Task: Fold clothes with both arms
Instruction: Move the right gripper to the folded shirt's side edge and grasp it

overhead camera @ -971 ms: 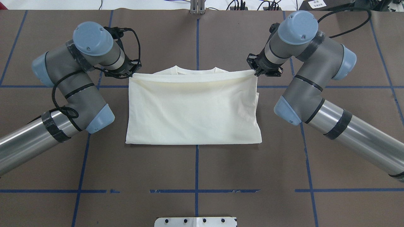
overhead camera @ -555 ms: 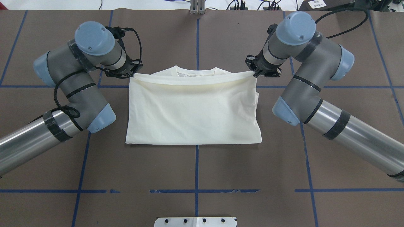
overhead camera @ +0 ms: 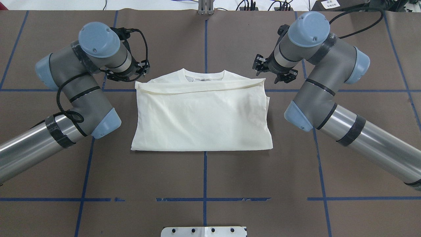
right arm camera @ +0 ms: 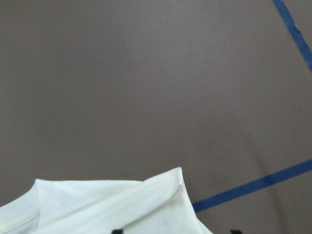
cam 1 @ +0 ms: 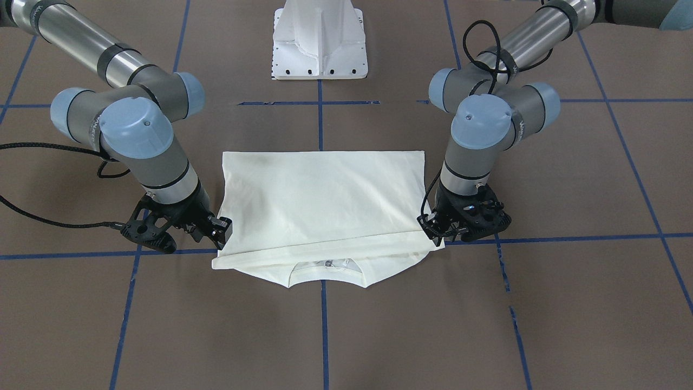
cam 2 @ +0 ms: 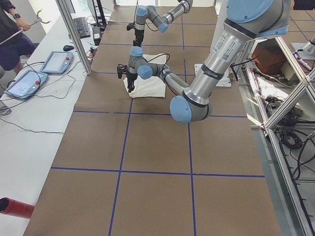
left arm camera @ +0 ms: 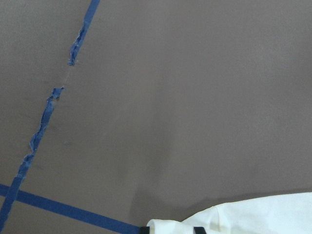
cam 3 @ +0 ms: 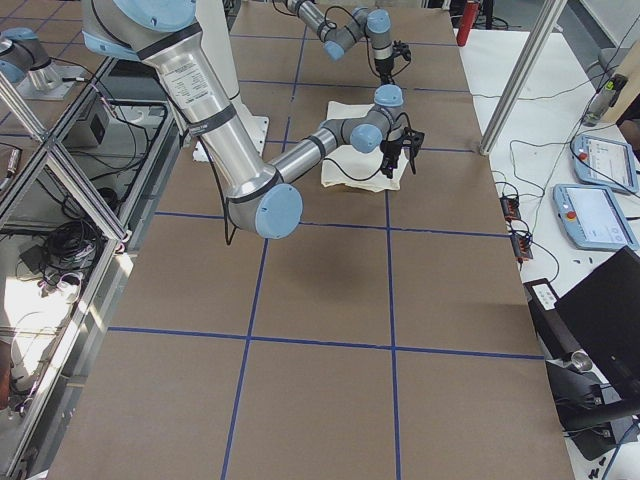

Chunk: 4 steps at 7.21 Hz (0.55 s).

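Observation:
The cream T-shirt (overhead camera: 200, 118) lies folded on the brown table, plain side up, with its neckline toward the far edge; the cat print is hidden. The folded-over hem lies flat just below the collar. My left gripper (overhead camera: 142, 73) hovers at the shirt's far left corner, jaws apart, and the cloth corner (left arm camera: 253, 214) lies loose on the table between its fingertips. My right gripper (overhead camera: 267, 73) stands at the far right corner with jaws spread wide above the cloth corner (right arm camera: 107, 204). In the front view the left gripper (cam 1: 433, 232) and the right gripper (cam 1: 216, 230) flank the shirt (cam 1: 319, 200).
The white pedestal base (cam 1: 319, 49) stands behind the shirt on the robot's side. Blue tape lines (overhead camera: 204, 174) cross the brown table. Beyond the far edge a side bench holds tablets (cam 2: 24, 81), and a red cylinder (cam 2: 15, 207) lies near it.
Both grippers carried the raised hem toward the collar, then opened. The hem has dropped flat onto the shirt, and both grippers have stayed at the corners.

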Each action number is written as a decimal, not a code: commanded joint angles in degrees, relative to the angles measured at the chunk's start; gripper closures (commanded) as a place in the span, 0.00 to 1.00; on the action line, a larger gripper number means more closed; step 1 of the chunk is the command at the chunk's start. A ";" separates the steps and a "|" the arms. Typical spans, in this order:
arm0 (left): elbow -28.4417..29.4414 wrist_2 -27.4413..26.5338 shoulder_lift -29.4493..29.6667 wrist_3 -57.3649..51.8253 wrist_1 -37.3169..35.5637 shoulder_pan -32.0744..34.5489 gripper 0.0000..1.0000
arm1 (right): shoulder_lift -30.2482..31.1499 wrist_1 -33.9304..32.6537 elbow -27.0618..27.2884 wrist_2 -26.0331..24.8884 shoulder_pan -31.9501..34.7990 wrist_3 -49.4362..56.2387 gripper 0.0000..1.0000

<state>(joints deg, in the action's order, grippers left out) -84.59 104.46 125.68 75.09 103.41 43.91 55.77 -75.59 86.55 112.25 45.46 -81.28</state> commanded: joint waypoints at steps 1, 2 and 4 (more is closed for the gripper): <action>-1.97 0.13 -0.60 -0.12 -0.75 0.21 0.00 | 4.49 -0.26 7.62 -0.19 -3.16 -0.45 0.00; -3.37 0.13 -0.87 -0.12 -1.36 0.39 0.00 | 9.22 -0.70 13.41 -1.41 -6.75 -1.59 0.00; -5.66 0.13 -0.96 0.06 -3.64 0.48 0.00 | 16.88 -0.70 21.35 -6.69 -13.88 -4.58 0.00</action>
<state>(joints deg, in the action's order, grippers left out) -88.75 104.58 124.79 75.09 101.31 44.33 68.16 -76.23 103.10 107.68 35.32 -84.66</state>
